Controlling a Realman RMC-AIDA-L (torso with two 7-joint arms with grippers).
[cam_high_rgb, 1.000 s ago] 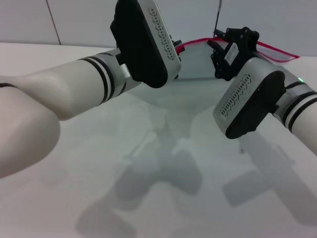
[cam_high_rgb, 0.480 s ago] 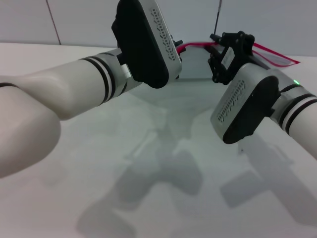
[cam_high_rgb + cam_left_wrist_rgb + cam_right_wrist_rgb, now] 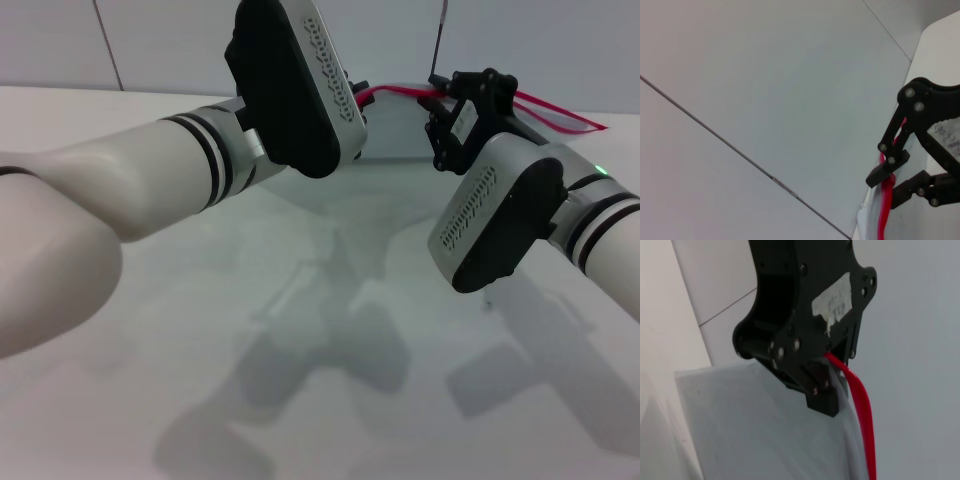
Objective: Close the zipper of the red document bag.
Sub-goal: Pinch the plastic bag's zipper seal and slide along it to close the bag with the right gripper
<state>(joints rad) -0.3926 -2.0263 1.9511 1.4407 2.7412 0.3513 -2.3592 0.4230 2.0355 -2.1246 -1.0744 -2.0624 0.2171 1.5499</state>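
The red document bag (image 3: 400, 125) is held lifted off the white table (image 3: 300, 400) near its far edge, its zipper (image 3: 395, 90) running along the upper long edge. One end of that edge is clamped by the left gripper (image 3: 815, 385), whose fingers are closed narrowly on the strip in the left wrist view. The right gripper (image 3: 892, 172) is seen pinched on the red strip further along. For a clean closure, the strip is best kept taut and straight between the two grips, with the pull directed along the edge rather than away from it, so the slider is not jammed.
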